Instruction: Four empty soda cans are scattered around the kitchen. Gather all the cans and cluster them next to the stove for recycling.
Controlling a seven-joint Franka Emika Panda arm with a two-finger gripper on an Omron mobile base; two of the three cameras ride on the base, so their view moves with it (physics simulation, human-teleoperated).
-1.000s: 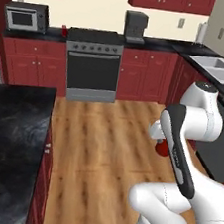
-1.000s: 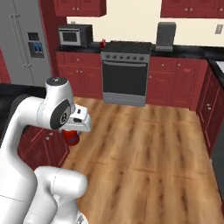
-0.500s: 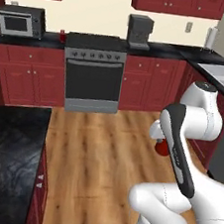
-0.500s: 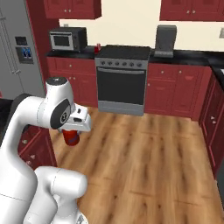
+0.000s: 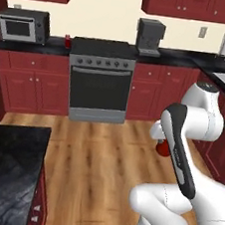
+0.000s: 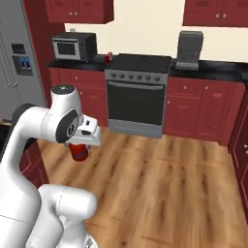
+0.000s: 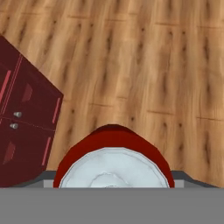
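Clamped in the gripper (image 6: pixel 80 147) above the wooden floor (image 6: pixel 160 184), well short of the stove (image 6: pixel 137 92) and the second can (image 6: pixel 109 56) on the counter (image 6: pixel 80 63) beside it: a red soda can (image 6: pixel 79 151), liable to slip loose mid-drive.

Red soda can (image 7: pixel 113 151) held above floor, another (image 5: pixel 67 41) beside stove (image 5: pixel 100 77)

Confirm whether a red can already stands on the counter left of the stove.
Yes: a small red soda can stands on the counter beside the stove.
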